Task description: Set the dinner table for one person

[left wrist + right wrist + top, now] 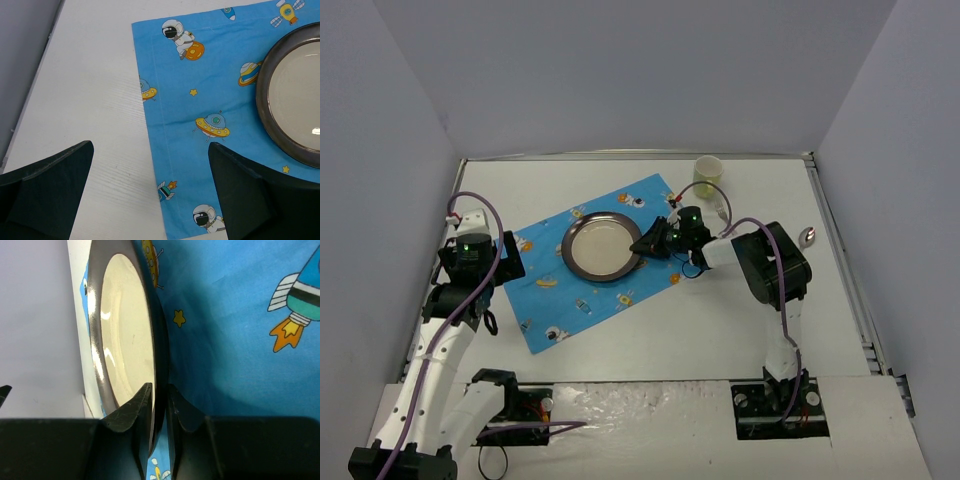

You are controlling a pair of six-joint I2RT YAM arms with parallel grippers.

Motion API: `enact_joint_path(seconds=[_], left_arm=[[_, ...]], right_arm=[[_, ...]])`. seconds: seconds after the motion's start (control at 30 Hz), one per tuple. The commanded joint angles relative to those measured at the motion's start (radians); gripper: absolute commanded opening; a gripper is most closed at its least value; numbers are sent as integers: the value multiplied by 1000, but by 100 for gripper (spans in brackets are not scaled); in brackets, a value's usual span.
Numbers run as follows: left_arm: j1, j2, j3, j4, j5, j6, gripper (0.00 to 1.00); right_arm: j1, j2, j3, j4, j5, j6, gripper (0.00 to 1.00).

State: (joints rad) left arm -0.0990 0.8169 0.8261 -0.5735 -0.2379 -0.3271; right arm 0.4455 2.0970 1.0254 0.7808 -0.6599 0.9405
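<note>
Cream round plate with dark rim [602, 246]: set on blue space-print cloth placemat [548, 300] as the setting's centre; rim clamped by right fingers [130, 412], judged for positioning; left fingers [50, 195] held apart, empty.

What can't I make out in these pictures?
- Top view: the shiny object at far right is too small to identify.
- Top view: the cup is too small to see inside.
- Left wrist view: the plate is cut off by the frame edge.
</note>
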Motion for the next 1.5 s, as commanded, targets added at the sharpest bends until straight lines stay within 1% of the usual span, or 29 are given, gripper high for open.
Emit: enact_joint_path(seconds=[0.0, 0.03, 0.1, 0.2, 0.3, 0.43, 0.53, 0.67, 0.77, 0.83, 0.9, 1.0, 1.07, 1.17, 1.27, 1.47], left_arm=[[-4, -5, 17, 31, -22, 9, 97], [-4, -5, 17, 32, -23, 10, 97], [-4, -4, 16, 32, -21, 10, 97], [-5, -4, 16, 32, -23, 8, 97], [-5, -4, 16, 32, -24, 8, 97], [-4, -6, 18, 32, -23, 8, 97], [-4, -8, 19, 32, -20, 8, 97], [-4, -12, 18, 29, -20, 8, 97], [-4, -15, 21, 27, -20, 8, 97], [-5, -17, 19, 27, -21, 7, 97], [-4, -20, 19, 26, -21, 7, 97], [-4, -22, 18, 27, -20, 7, 97], [-4, -22, 18, 27, -19, 8, 97], [-5, -22, 18, 27, -19, 9, 97], [-4, -21, 18, 27, -20, 8, 97], [-5, -12, 18, 29, -20, 11, 97]], right_arm=[[-10, -41, 24, 47, -25, -28, 20], [-12, -49, 27, 9, -15, -50, 27], [-13, -63, 33, -28, 6, -72, 34], [-18, -89, 45, -112, 39, -124, 48], [-22, -123, 54, -204, 79, -179, 56], [-34, -205, 71, -398, 165, -299, 59], [-50, -302, 108, -589, 299, -417, 60], [-71, -416, 182, -773, 463, -539, 63], [-84, -478, 296, -865, 578, -632, 69], [-102, -489, 346, -891, 622, -710, 71], [-134, -489, 396, -904, 640, -763, 72], [-210, -446, 500, -961, 559, -804, 77], [-239, -393, 559, -985, 567, -823, 77], [-246, -299, 668, -1017, 611, -865, 77], [-251, -220, 740, -1036, 614, -889, 77], [-252, -86, 805, -1040, 620, -930, 77]])
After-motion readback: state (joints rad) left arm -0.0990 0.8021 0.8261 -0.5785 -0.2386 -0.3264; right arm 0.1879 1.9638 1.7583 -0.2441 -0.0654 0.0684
